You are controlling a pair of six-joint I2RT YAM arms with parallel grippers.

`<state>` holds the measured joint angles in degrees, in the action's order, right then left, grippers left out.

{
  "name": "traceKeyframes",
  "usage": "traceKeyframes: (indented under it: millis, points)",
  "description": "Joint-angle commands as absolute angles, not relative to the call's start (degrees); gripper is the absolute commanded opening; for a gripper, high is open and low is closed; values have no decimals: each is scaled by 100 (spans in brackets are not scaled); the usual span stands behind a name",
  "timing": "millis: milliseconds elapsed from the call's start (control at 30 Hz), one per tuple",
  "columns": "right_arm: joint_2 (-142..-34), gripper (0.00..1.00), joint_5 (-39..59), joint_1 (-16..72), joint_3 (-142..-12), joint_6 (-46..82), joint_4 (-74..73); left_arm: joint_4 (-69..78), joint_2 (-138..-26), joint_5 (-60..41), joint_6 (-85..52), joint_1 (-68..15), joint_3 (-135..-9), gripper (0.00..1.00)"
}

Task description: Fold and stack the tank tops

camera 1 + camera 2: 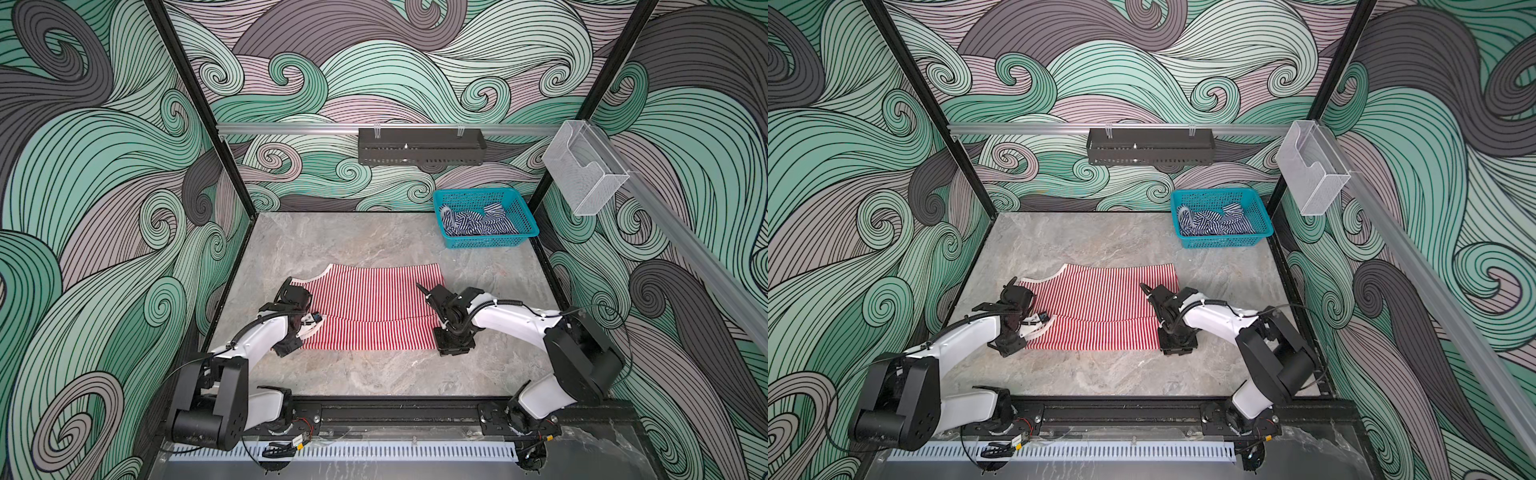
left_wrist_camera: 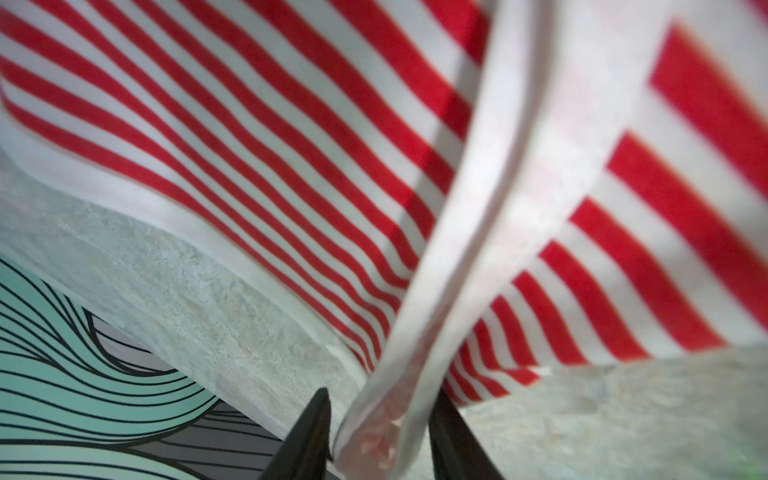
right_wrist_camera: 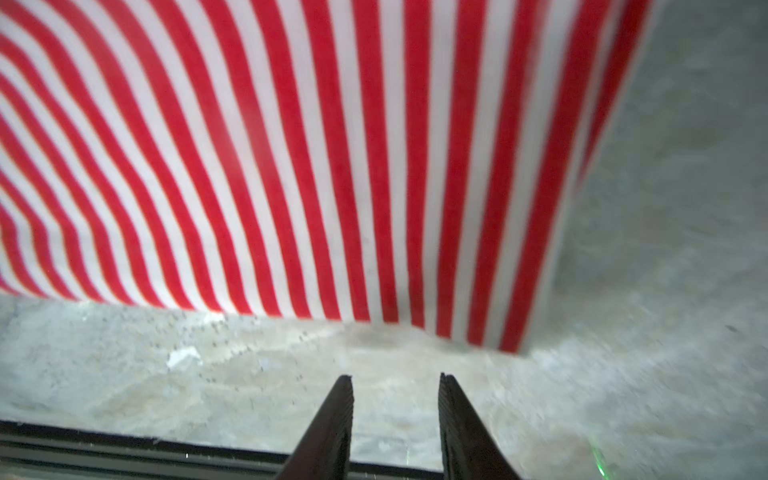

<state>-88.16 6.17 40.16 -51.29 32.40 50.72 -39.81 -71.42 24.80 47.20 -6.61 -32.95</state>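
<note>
— So where's the red top (image 1: pixel 365 307)?
— Flat on the table (image 1: pixel 374 374), well apart from the basket (image 1: pixel 490 242); the navy top (image 1: pixel 478 226) lies inside that. Left gripper (image 2: pixel 382 392) pinches the trim (image 2: pixel 490 232), likely to fold; right gripper (image 3: pixel 397 376) is spread, empty.

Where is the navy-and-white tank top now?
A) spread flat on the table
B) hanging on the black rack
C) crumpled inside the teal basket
C: the navy-and-white tank top lies crumpled inside the teal basket; the red-and-white tank top is the one on the table.
</note>
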Motion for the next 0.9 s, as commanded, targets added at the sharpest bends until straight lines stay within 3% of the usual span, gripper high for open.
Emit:
traceKeyframes:
  millis: [0, 367, 600, 767, 867]
  points:
    - [-8337, 40, 290, 3986, -5686, 3323, 5663, -4172, -6928, 2400, 4625, -615, -3709, 44]
    - [-9387, 37, 143, 3529, -6730, 3217, 4781, -4140, -8088, 1545, 3751, -772, -5527, 45]
    - [-10299, 44, 454, 2956, -7523, 3040, 4329, -4334, -9789, 1237, 3062, -800, -7286, 46]
    - [-10823, 45, 114, 2764, -7941, 3070, 4188, -4590, -10832, 960, 2828, -817, -8512, 47]
    - [-11118, 54, -337, 2713, -8358, 2971, 4213, -5160, -11377, 337, 2776, -817, -9206, 48]
